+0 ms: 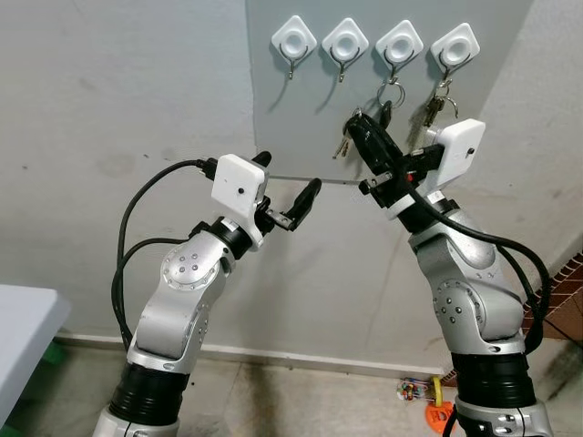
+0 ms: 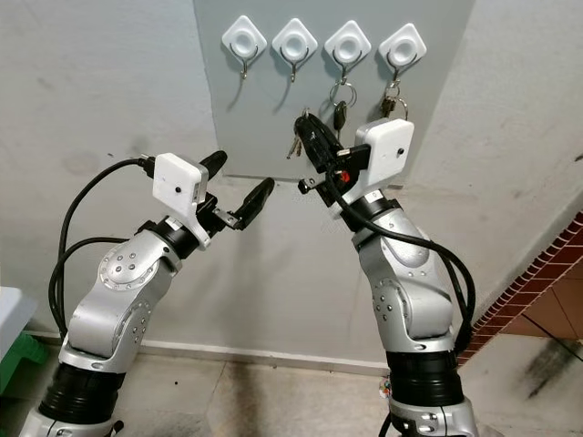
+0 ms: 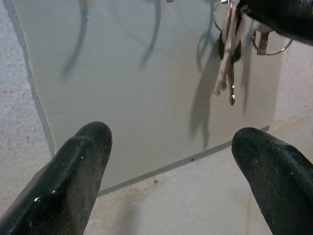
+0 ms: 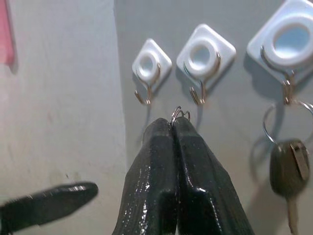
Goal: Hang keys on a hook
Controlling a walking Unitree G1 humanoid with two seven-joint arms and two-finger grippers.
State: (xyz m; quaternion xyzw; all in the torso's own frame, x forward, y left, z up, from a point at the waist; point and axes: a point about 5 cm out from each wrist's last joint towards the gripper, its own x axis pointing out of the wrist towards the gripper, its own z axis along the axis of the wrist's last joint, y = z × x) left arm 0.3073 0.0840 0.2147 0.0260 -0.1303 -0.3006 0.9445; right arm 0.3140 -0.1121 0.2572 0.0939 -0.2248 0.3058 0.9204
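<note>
Four white hooks sit in a row on a grey wall panel (image 1: 301, 109): first hook (image 1: 293, 41), second hook (image 1: 345, 41), third hook (image 1: 399, 44) and fourth hook (image 1: 455, 45). A dark car key (image 1: 386, 111) hangs from the third, more keys (image 1: 435, 107) from the fourth. My right gripper (image 1: 353, 123) is raised below the second and third hooks, shut on a key bunch; its ring (image 4: 178, 113) pokes out above the fingertips and its keys (image 3: 230, 63) dangle below. My left gripper (image 1: 286, 178) is open with nothing in it, lower and to the left.
A plaster wall surrounds the panel. A white table corner (image 1: 27, 319) is at the lower left. Small colourful items (image 1: 428, 396) lie on the floor by the skirting, and red bricks (image 1: 569, 291) show at the right edge.
</note>
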